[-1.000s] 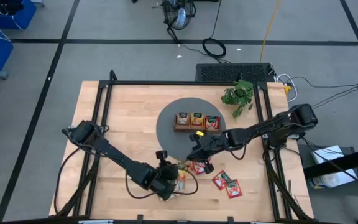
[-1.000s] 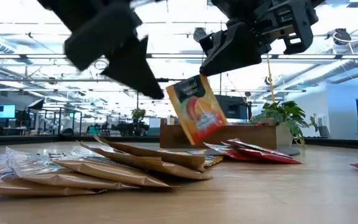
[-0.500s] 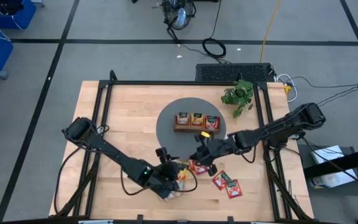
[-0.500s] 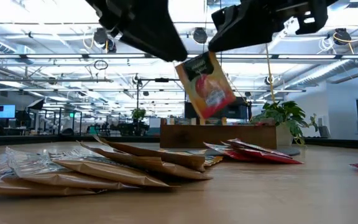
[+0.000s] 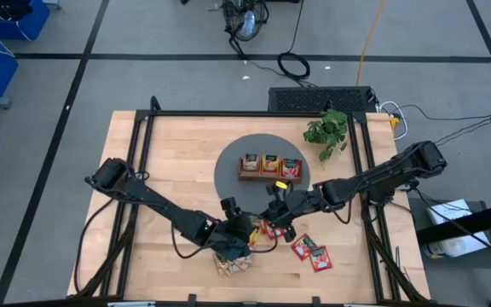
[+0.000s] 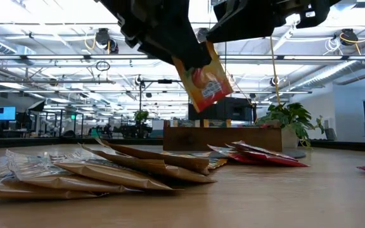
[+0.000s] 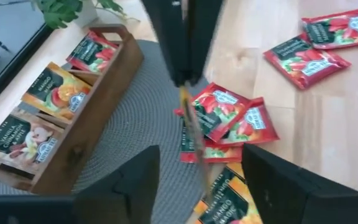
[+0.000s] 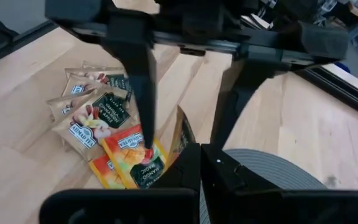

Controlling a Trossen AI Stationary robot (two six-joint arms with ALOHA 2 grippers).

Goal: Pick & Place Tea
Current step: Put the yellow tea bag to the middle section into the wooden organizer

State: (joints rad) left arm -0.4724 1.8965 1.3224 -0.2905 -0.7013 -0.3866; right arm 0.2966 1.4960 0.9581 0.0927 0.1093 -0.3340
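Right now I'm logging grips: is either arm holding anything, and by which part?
The right gripper pinches the orange rectangular tea sachet by its top edge, above the table. The left gripper stands open around it, holding nothing.

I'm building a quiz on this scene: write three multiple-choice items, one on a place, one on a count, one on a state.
1. The brown wooden tray stands on: A the grey round mat; B bare tabletop; C the floor.
2. Tray compartments holding sachets: A one; B two; C three.
3. The orange tea sachet in the air is: A falling free; B pinched by the right gripper; C resting on a pile.
Answers: A, the mat rings the tray; C, every compartment shows a packet; B, the gripper clamps its top edge.
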